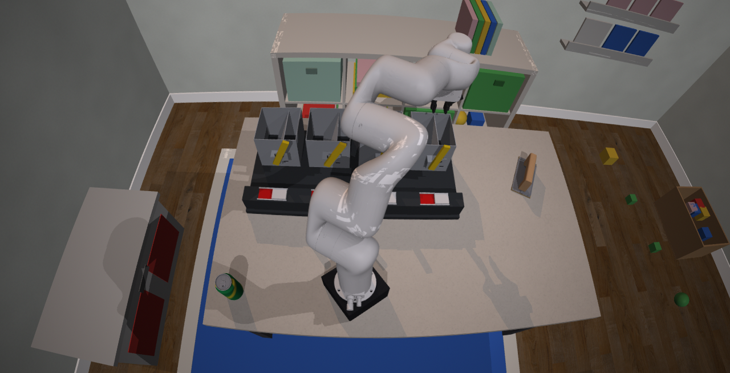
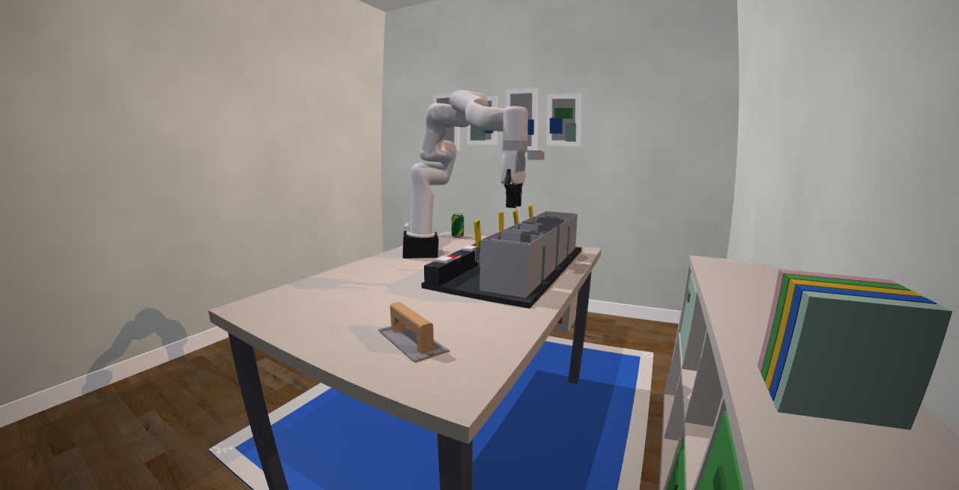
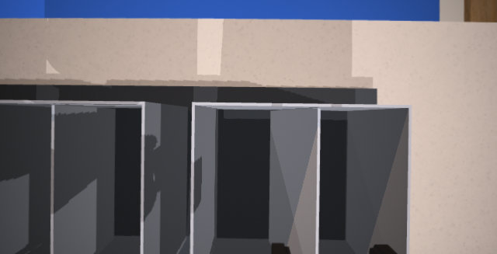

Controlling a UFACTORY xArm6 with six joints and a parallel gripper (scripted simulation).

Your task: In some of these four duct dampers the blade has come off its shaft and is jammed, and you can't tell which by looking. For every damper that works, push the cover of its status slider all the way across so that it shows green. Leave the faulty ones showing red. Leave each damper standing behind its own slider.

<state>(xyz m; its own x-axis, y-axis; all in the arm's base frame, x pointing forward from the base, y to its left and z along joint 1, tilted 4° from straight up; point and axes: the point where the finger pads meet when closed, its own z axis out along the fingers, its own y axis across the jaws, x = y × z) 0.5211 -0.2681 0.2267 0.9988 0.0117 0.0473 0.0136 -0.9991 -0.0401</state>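
Note:
Four grey open-topped dampers stand in a row on a black base [image 1: 352, 177]. I see the left one [image 1: 278, 136], the second [image 1: 326, 136] and the rightmost [image 1: 433, 136]; my arm hides the third. Each visible one has a yellow lever, such as the rightmost lever [image 1: 439, 157]. The left slider [image 1: 272, 193] and the right slider [image 1: 434, 198] show red beside a white cover; my arm partly hides the middle sliders. My gripper [image 1: 439, 106] hangs above the back of the rightmost damper, fingers pointing down, partly open and empty. In the wrist view its fingertips straddle the upright blade [image 3: 307, 176].
A wooden-handled float [image 1: 525, 172] lies on the table at the right. A green can [image 1: 228, 286] stands at the front left corner. A shelf unit [image 1: 403, 64] with bins stands behind the table. A side cabinet [image 1: 102, 268] is at the left.

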